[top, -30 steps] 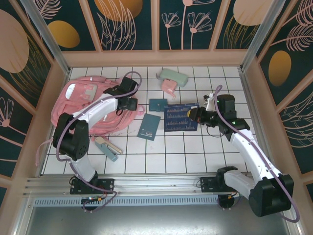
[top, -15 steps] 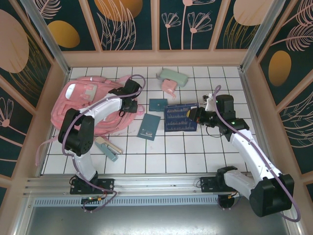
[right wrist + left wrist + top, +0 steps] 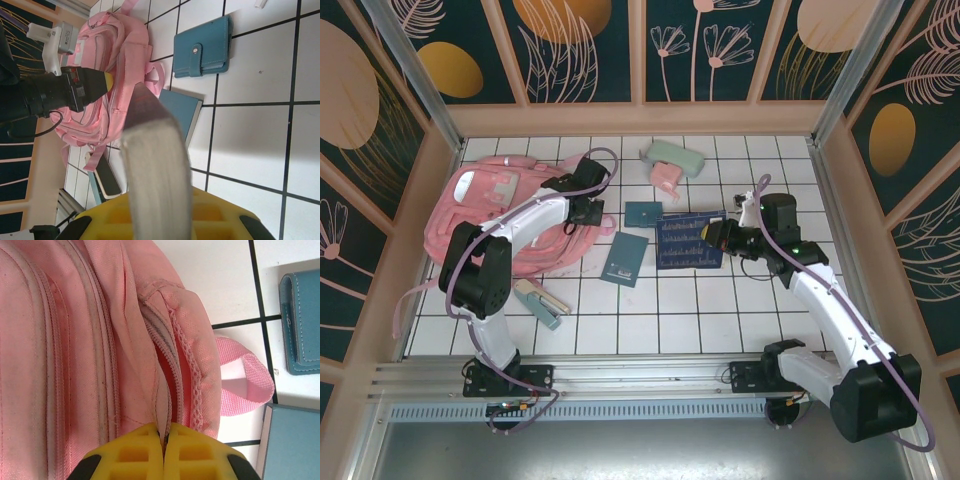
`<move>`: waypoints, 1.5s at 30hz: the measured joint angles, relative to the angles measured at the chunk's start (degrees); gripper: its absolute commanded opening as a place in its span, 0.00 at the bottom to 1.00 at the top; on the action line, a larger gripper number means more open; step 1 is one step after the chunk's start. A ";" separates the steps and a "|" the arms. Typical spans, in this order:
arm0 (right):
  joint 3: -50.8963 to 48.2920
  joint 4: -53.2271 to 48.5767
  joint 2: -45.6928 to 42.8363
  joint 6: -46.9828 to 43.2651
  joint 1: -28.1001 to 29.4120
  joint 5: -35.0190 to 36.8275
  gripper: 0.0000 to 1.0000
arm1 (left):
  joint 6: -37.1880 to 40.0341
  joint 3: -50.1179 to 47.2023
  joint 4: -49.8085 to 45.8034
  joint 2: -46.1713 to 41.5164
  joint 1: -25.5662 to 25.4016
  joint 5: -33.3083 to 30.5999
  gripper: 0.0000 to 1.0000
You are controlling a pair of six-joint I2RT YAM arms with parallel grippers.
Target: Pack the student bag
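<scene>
On the far left of the counter [image 3: 740, 310] lies the one student bag [image 3: 490, 215], by far the biggest thing we count. We judge it soft and limp: pink fabric that will fold and sag, and probably light while unpacked, so a flat panel gives nothing to hold. The best holds, in our view, are the fabric lip beside the zip [image 3: 172, 365] or the woven carry loop [image 3: 247, 385]. Our left hand [image 3: 164, 437] is shut tight at that lip. Its pads are together with the zip line running in between them, so it appears to pinch the bag's opening edge.

Next in size is one dark-blue book [image 3: 685, 242] near the counter's middle, which looks stiff and heavier. Our right hand [image 3: 160, 212] is closed on it, the pale page edge standing up between its fingers.

Then we count:
- one teal notebook [image 3: 625, 258] near the bag
- one mint-green pencil case [image 3: 677, 157] toward the far edge
- one long grey-green item [image 3: 542, 303] at the front left, which we cannot identify
- one teal wallet [image 3: 643, 213]
- one small pink item [image 3: 666, 179] touching the pencil case
</scene>
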 measured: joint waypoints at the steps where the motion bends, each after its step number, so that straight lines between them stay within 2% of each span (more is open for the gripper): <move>1: 0.00 0.00 0.02 0.00 0.00 0.02 0.00 | 0.00 0.00 0.00 0.00 0.00 0.15 0.00; 8: 0.00 0.87 0.98 0.87 0.52 0.02 0.00 | -0.04 0.37 -0.79 -1.03 0.28 -0.28 0.00; 15: 0.13 8.63 7.30 7.56 6.78 1.20 0.00 | -0.24 7.69 -6.10 -9.70 1.97 -3.06 0.00; 20: 2.40 17.55 16.74 15.39 10.97 1.46 0.00 | 0.68 11.67 -8.31 -15.61 2.93 -6.16 0.00; 26: 10.10 27.23 28.04 23.47 16.06 1.55 0.00 | 3.15 11.69 -9.66 -17.42 2.80 -6.56 0.00; 34: 26.32 34.91 44.68 29.07 21.22 1.03 0.00 | 5.95 9.97 -9.57 -21.22 2.75 -7.26 0.00; 40: 33.86 37.83 57.07 33.83 23.37 0.55 0.00 | 6.88 8.70 -9.60 -24.65 2.75 -7.61 0.00; 45: 37.70 38.66 62.40 37.48 25.27 0.68 0.00 | 7.30 6.84 -9.22 -26.56 2.75 -7.58 0.00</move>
